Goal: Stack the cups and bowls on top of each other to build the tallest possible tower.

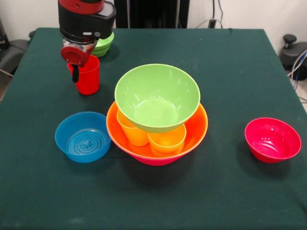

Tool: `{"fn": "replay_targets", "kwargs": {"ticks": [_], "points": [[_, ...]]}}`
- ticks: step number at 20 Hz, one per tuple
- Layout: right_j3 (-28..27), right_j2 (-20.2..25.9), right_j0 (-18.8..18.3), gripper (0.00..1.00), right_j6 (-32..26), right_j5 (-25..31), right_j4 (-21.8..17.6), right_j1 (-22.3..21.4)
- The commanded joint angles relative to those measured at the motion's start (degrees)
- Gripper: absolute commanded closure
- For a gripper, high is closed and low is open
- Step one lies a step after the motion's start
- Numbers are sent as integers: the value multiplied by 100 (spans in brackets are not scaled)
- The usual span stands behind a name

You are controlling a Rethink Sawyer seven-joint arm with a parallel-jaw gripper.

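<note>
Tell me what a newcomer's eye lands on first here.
The tower at the table's middle: a large green bowl perched on cups inside an orange bowl. Then the claw at the red cup, far left. Blue bowl and red bowl flank the pile.

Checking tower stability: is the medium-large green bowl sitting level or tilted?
Tilted. The medium-large green plastic bowl rests on tapered orange cups standing inside the large orange bowl, its rim higher at the left than the right.

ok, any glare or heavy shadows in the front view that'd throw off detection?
Front view: soft glare spots inside the green bowl and red bowl; a diffuse shadow on the table under the tower; the red cup is partly blocked by the gripper.
</note>
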Motion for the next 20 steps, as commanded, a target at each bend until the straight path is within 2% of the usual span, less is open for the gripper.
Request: {"fn": "replay_targets", "kwargs": {"ticks": [1, 10, 11, 20], "points": [[-82, 802, -93, 0, 313, -281, 2, 116], [-57, 858, -120, 0, 233, -426, -92, 176], [-45, 879, -135, 100, 227, -427, -85, 167], [-44, 914, -162, 100, 189, -364, -92, 155]]}}
